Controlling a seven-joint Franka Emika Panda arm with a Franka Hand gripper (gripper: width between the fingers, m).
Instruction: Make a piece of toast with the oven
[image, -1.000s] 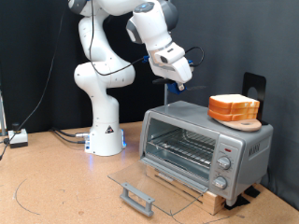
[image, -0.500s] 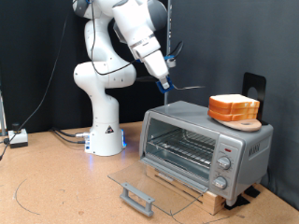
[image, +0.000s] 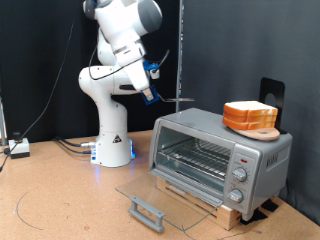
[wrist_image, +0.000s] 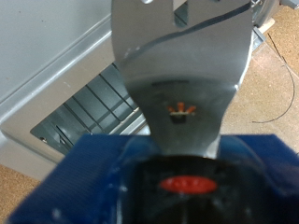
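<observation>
Exterior view: end effector above open oven.

We see the oven standing on the bench at the exterior view's right, its door dropped open and lying flat before it. A pile of slices rests on its roof toward the right. The gripper hangs above and left of the oven, and the arm's base stands further left.

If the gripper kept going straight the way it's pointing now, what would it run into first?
Probably the silver-grey toaster oven: the wrist view, looking along the gripper, shows its open front and wire rack ahead past a shiny fork-like tool. Depth is unclear.
</observation>
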